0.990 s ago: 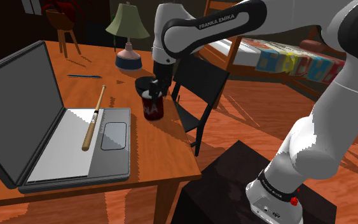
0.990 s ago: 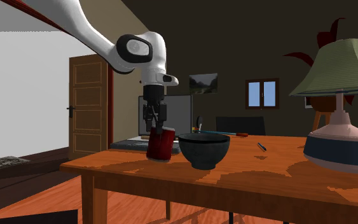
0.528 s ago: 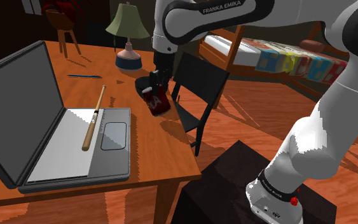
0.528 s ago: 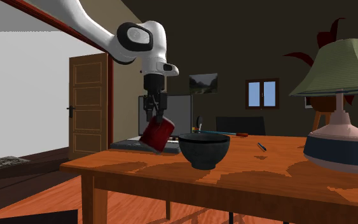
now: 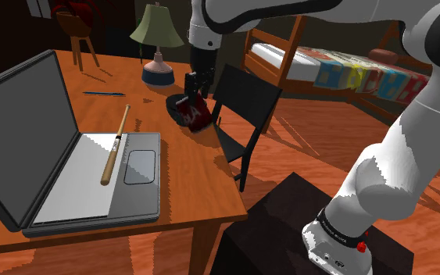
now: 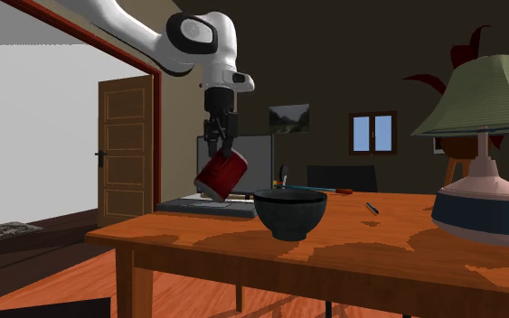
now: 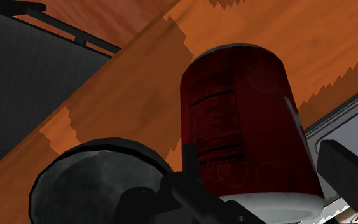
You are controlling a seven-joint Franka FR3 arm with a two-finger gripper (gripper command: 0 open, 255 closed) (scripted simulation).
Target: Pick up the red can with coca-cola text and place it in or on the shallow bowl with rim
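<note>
Above the table [image 5: 180, 176], pincer [image 5: 192, 95] clasping tilted red can [image 5: 198, 116], bowl [image 5: 175, 105] partly hidden

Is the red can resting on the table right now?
No, the red can hangs tilted in the gripper, clear above the table.

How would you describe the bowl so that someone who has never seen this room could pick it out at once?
Start at the wooden table with the green-shaded lamp. Between that lamp and the red can, which is held tilted in the black gripper, stands the bowl. It is the only dark, round, open dish there, standing upright on the tabletop.
</note>
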